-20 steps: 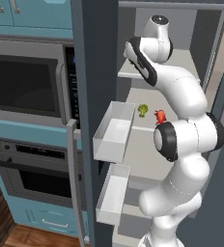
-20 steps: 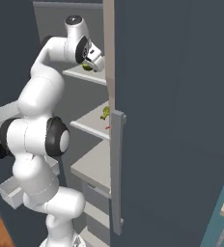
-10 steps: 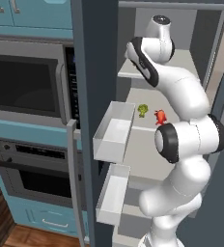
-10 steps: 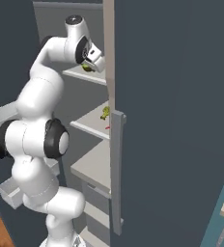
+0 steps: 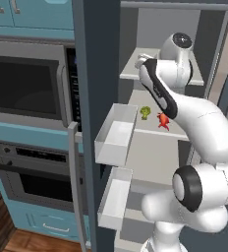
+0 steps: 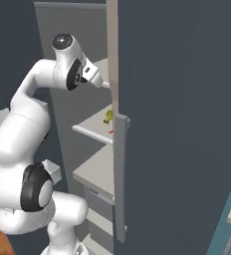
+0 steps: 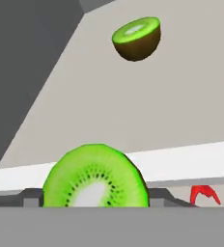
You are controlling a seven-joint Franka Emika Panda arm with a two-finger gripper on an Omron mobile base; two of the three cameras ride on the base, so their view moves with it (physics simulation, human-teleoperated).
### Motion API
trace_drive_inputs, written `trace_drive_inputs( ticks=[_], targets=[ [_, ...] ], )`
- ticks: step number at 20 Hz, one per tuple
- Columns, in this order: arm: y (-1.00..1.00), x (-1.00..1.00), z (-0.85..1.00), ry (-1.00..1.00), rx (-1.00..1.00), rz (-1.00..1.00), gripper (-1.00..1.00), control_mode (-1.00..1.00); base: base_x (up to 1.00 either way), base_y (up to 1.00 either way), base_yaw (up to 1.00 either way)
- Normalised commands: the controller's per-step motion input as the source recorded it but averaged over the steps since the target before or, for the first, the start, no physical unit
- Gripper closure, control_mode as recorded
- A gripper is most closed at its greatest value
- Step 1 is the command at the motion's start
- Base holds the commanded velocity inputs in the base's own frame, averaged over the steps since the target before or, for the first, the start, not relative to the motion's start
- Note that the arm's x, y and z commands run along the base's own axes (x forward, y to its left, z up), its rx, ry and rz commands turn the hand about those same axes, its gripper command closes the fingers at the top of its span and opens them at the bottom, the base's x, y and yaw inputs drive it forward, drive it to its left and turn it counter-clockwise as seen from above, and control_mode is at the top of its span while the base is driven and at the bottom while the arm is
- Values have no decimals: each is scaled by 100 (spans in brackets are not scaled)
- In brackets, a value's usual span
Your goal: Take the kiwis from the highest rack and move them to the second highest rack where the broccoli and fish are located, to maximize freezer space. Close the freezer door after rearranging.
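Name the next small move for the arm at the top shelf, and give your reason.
Probably draw the near kiwi half back off the highest rack: it sits right at the gripper, the fish shows on the level below, and a second kiwi half waits farther back.

In the hand view, the near kiwi half [image 7: 95,177] is cut off along its lower side, and we can see the finger tips on either side of it, so we can tell the jaws are closed around it. The fish [image 7: 204,195] shows just its top past the highest rack's [image 7: 181,159] front edge. Our right base view shows most of the broccoli [image 6: 108,116] beside the freezer's [image 6: 177,99] side.
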Motion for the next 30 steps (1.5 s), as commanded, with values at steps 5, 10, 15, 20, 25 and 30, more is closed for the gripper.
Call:
trace_drive_inputs(
  ticks=[5, 10, 15, 20, 25, 30],
  targets=[
    [0, -100, -10, -8, 2, 0, 100, -100, 0, 0, 0],
    [0, -83, -34, 7, 0, 0, 100, -100, 0, 0, 0],
    [-14, -5, -61, 6, 0, -7, 100, -100, 0, 0, 0],
    [-24, 31, -65, 0, 0, 0, 100, -100, 0, 0, 0],
    [-12, 55, -51, 0, 0, 0, 100, -100, 0, 0, 0],
    [0, 64, -19, 0, 0, 0, 100, -100, 0, 0, 0]
  ],
)
